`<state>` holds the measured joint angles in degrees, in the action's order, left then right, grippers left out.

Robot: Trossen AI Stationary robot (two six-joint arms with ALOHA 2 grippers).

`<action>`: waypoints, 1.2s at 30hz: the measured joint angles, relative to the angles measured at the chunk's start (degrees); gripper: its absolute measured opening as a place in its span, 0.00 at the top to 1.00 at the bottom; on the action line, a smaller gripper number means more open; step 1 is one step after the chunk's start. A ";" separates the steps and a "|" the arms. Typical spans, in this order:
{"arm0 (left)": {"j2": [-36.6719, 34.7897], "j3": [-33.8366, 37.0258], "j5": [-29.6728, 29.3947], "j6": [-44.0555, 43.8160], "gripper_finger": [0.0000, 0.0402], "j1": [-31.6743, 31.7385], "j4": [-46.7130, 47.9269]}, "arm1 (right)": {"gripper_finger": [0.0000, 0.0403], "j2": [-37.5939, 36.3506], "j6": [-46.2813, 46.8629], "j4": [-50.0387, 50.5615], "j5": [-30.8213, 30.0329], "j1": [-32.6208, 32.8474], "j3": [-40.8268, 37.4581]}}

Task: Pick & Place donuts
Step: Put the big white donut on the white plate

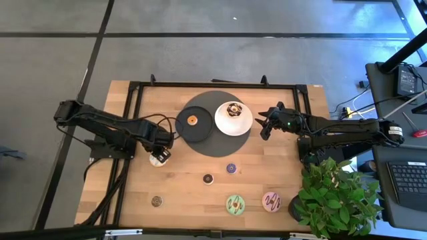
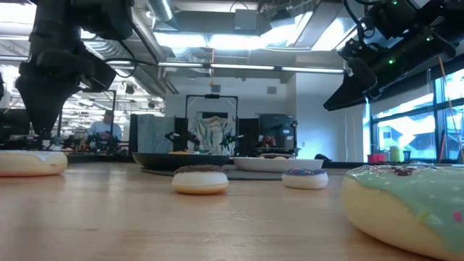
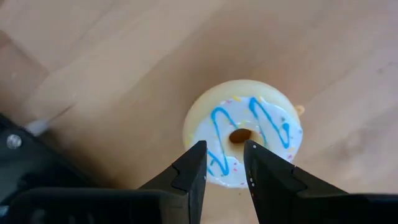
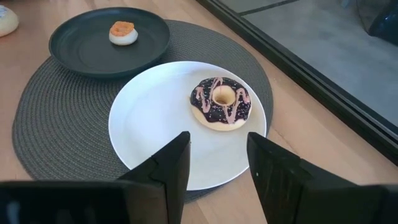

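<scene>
A white-iced donut with blue drizzle [image 3: 244,127] lies flat on the wooden table at its left [image 1: 159,159]. My left gripper [image 3: 224,167] points straight down just above it, open, with its fingertips over the donut's near rim. My right gripper [image 4: 217,163] hovers open at the right rim of the white plate [image 4: 149,137], which carries a chocolate donut with pink drizzle [image 4: 221,102]. An orange mini donut [image 4: 122,32] sits on the black plate [image 4: 87,53]. Loose on the table lie a purple mini [image 1: 231,168], two brown minis [image 1: 208,179] [image 1: 157,200], a green donut [image 1: 235,204] and a pink one [image 1: 271,201].
Both plates stand on a round dark woven mat [image 1: 212,143] at the table's far middle. A potted plant [image 1: 333,197] stands at the near right corner. A black frame [image 1: 133,120] runs along the table's left, far and right sides. Bare wood lies between the mat and the loose donuts.
</scene>
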<state>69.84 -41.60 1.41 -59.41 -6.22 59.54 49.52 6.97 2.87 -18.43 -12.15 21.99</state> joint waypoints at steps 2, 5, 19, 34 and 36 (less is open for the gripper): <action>0.00 0.00 -0.65 -2.01 0.74 -0.70 -0.03 | 0.60 0.00 0.00 -0.01 0.01 0.01 -0.01; 0.00 0.00 -1.51 -2.12 0.74 -1.35 -0.01 | 0.60 0.00 0.01 -0.02 0.01 -0.01 -0.01; 0.04 0.00 -3.58 0.60 0.56 -3.27 0.01 | 0.60 0.00 0.38 -0.02 0.01 0.00 -0.01; 2.45 0.00 -3.33 -4.03 0.50 -4.19 0.23 | 0.60 0.00 0.36 0.00 0.03 -0.01 -0.01; 3.62 0.00 -3.32 -4.38 0.50 -4.19 0.24 | 0.60 -0.02 0.37 0.00 0.03 -0.01 -0.01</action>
<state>73.46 -41.60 -1.91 -63.80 -10.41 59.78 49.50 7.34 2.87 -18.39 -12.16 21.98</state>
